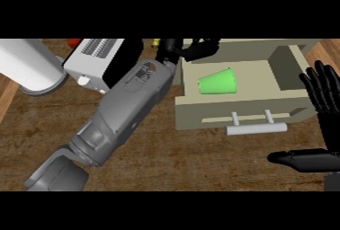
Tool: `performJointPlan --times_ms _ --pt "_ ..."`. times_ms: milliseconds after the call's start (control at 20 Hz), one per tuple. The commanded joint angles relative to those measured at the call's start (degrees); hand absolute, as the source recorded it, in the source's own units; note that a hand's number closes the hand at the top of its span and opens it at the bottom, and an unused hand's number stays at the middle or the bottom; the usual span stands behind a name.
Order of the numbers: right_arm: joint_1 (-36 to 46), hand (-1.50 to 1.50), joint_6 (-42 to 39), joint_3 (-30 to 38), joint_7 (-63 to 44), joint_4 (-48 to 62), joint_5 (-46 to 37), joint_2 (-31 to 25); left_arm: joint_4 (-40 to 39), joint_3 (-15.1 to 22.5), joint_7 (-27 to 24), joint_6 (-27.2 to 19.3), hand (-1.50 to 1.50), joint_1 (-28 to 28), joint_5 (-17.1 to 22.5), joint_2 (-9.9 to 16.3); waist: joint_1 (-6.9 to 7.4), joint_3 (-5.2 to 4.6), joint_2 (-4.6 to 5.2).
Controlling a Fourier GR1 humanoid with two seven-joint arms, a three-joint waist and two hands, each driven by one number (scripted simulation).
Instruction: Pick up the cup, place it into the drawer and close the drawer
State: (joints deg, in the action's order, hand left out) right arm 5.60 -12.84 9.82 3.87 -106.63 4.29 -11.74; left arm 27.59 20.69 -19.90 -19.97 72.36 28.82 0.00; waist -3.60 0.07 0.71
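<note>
A green cup [218,83] lies on its side inside the open beige drawer [199,117], towards its left half. Nothing touches the cup. My left forearm crosses the counter from the lower left, and my left hand [196,47] hovers over the drawer's back left corner, above the cup, with its fingers relaxed and holding nothing. The drawer's pale bar handle [256,129] sticks out towards me at the front. My right hand [323,92] rests open at the right edge beside the drawer, fingers up and thumb low.
A white box-shaped appliance [96,57] with a slotted top stands left of the drawer, right by my left forearm. A large white cylinder [30,67] lies at the far left. Small red [73,42] and yellow [156,42] items peek out at the back. Wooden counter [199,157] spreads in front.
</note>
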Motion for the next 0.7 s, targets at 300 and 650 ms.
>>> performJointPlan --times_ms 300,650 --pt "0.8 -1.50 -0.1 -2.0 -2.1 -2.8 -0.3 0.7 -4.8 12.0 1.2 -1.1 -1.50 -1.9 2.3 0.0 -1.37 -0.02 0.45" --pt "4.0 -1.50 -1.2 0.1 -0.7 1.7 0.7 -1.1 -2.5 18.1 5.5 -8.2 -1.50 1.1 4.0 0.0 -1.90 0.01 0.63"
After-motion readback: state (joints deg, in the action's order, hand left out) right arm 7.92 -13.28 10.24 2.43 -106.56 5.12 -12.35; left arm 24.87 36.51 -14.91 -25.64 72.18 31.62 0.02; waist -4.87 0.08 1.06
